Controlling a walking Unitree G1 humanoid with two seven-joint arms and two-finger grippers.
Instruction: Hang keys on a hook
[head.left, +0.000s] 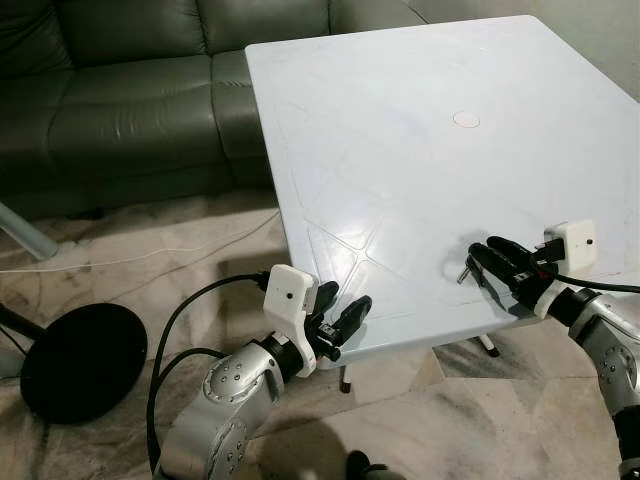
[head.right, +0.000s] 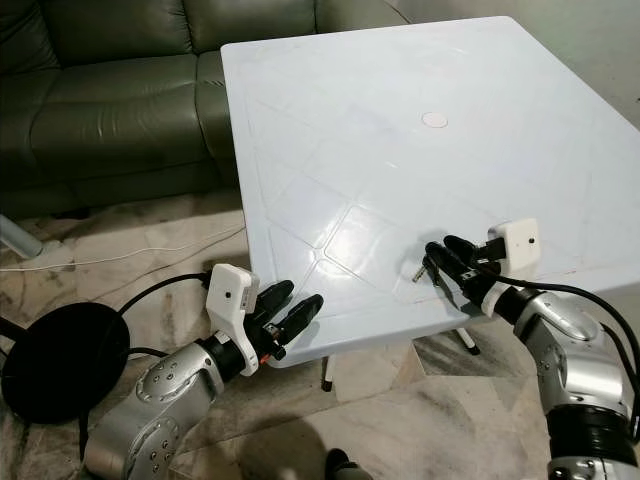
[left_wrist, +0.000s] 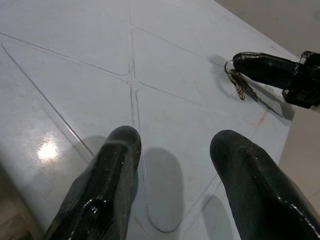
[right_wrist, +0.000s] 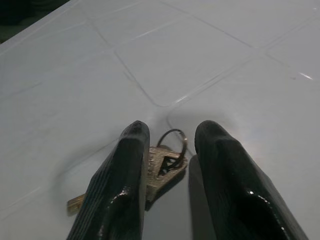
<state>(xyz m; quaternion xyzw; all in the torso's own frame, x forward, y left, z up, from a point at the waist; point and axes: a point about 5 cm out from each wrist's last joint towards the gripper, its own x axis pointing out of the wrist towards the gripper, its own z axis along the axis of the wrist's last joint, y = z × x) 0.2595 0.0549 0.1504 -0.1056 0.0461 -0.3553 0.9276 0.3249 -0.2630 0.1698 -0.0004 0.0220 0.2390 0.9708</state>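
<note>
Currently your right gripper (right_wrist: 167, 145) sits low over the near right part of the white tabletop (head.left: 420, 180), its two black fingers (right_wrist: 120, 185) spread apart and straddling the keys (right_wrist: 162, 167); the jaws are released, not clenched on anything. In the right wrist view you can see the keys lying flat on the tabletop between the fingers, the ring toward the fingertips and one brass blade poking out past the outer side of one finger. Whether that finger touches the bunch cannot be told. Your left gripper (head.left: 340, 322) hovers at the near left corner of the tabletop, just over the edge, fingers (left_wrist: 107, 185) likewise parted and holding nothing. From the left wrist view, the keys (left_wrist: 239, 84) lie well apart from it, across the tabletop. Beyond the tabletop you have a dark green sofa (head.left: 120, 90), and on the marble floor (head.left: 150, 250) to the left a round black base (head.left: 82, 360) and a thin white cable (head.left: 130, 258).
</note>
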